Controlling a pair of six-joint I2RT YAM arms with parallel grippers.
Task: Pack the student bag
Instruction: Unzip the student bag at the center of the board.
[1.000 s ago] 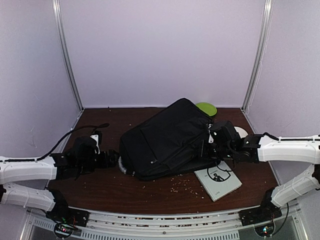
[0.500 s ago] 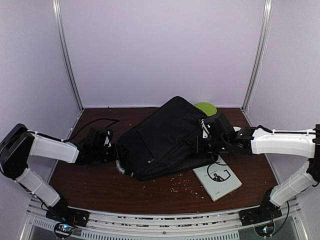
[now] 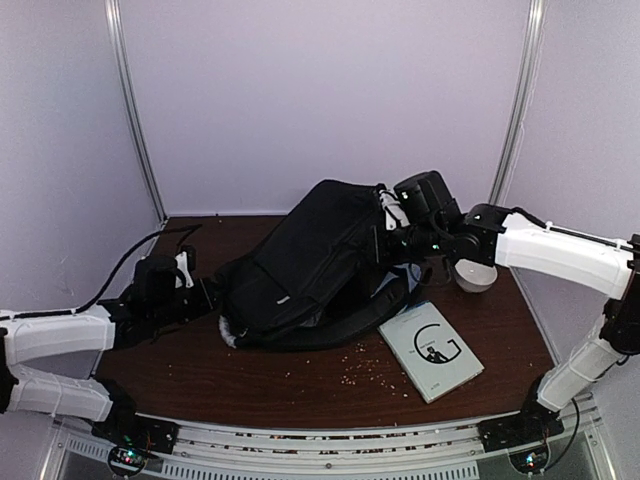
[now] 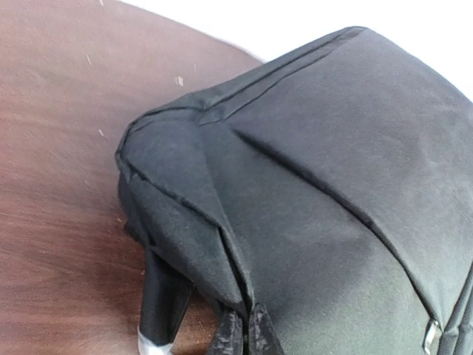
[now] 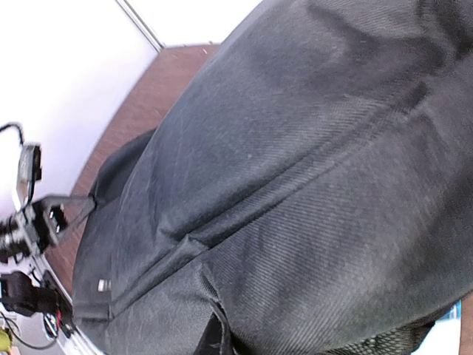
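1. The student bag [image 3: 300, 260] lies across the middle of the surface [image 3: 250, 385]. Its left end is down and its right end is raised clear.
2. Right jaws: tips are buried in cloth at the raised end. They are closed, pinching a fold of the bag.
3. Left jaws: closed at the bag's low left end and at the bottom edge of their own wrist view. In the right wrist view a thin black tab runs taut from the bag to them.
4. Silvery-grey handle tip [image 4: 157, 342]: cut off by the bottom edge of the frame.
5. White cup [image 3: 475, 275]: its top is hidden behind the right arm [image 3: 560, 250].
6. The book [image 3: 432, 350] lies flat, just beside the bag's straps. The cover shows a large "G"; the smaller print is too small to read.
7. Small grey tag [image 3: 285, 297] on the bag's face: no lettering legible.
8. Crumbs [image 3: 365, 372] are scattered in front of the bag.
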